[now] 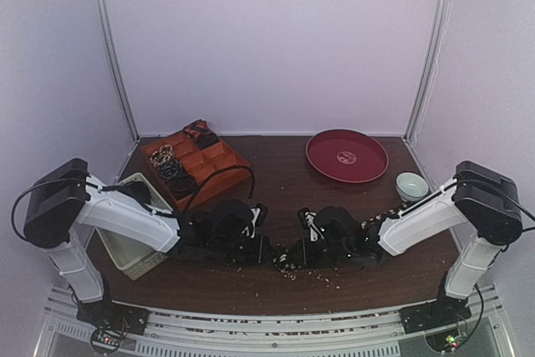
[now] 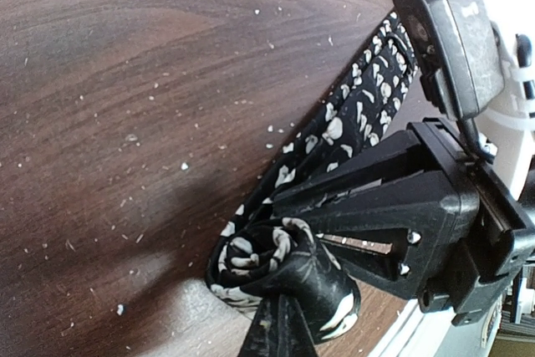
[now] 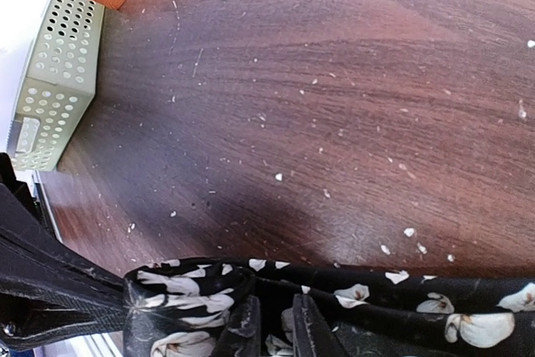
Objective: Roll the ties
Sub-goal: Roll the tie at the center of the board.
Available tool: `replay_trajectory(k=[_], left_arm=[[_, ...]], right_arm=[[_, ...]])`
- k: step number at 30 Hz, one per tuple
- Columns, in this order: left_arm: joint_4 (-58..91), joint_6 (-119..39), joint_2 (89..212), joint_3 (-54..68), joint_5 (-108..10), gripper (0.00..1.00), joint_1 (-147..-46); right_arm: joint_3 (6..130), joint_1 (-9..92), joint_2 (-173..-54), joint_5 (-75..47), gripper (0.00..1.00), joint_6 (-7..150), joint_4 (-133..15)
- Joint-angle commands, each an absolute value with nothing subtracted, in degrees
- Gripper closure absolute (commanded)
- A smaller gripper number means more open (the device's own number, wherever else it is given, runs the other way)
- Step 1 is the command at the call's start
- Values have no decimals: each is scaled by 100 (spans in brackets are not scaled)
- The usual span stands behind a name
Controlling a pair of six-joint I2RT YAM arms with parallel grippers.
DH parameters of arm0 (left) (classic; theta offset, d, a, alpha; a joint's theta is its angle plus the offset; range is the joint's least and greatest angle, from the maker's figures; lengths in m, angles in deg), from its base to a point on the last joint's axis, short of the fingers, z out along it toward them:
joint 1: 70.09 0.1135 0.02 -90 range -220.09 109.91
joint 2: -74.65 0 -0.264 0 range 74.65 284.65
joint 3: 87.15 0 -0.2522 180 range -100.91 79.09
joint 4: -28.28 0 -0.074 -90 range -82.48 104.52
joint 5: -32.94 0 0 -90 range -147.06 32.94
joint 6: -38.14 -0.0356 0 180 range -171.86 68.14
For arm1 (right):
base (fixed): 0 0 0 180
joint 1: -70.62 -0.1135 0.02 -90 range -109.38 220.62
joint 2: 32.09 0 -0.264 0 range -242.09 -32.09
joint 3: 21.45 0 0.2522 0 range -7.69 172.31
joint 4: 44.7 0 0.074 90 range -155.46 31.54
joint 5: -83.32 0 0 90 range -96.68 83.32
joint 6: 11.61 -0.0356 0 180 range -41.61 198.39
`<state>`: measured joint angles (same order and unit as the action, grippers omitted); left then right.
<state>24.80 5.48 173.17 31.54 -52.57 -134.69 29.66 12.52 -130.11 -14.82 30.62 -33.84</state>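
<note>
A black tie with white speckles [image 1: 290, 260] lies on the table near the front. Its near end is rolled into a small coil [image 2: 255, 258]. The rest runs as a strip [image 2: 368, 102] toward the right arm. My left gripper [image 1: 266, 250] is shut on the coil, and fabric wraps over its fingertip [image 2: 288, 323]. My right gripper [image 1: 303, 253] is shut on the tie beside the coil [image 3: 188, 294], its fingers [image 3: 247, 328] close together in the fabric. Rolled ties [image 1: 174, 170] sit in the orange tray [image 1: 226, 160]; one reddish tie [image 1: 201, 132] lies at its far end.
A pale perforated basket [image 1: 134, 244] stands at the front left beside the tray, and shows in the right wrist view [image 3: 58, 64]. A red round plate [image 1: 347, 156] and a small pale bowl [image 1: 411, 185] are at the back right. Crumbs speckle the wooden table [image 1: 284, 190].
</note>
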Motion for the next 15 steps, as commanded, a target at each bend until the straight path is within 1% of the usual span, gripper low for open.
replay_trajectory(k=[1, 5, 7, 15], left_arm=[[2568, 438, 17402, 2942, -5312, 99, -13498], [2551, 436, 17388, 2926, -5332, 99, -13495], [2568, 430, 17403, 2911, -5321, 99, -13495], [2618, 414, 17598, 2726, -5210, 99, -13500]], right_arm=[[3108, 1292, -12860, -1306, 83, 3164, -3852], [3078, 1329, -12828, -1214, 87, 3206, -3940], [3103, 1343, -12782, -1115, 88, 3246, -4088], [2947, 1401, -12448, -667, 78, 3309, -4215]])
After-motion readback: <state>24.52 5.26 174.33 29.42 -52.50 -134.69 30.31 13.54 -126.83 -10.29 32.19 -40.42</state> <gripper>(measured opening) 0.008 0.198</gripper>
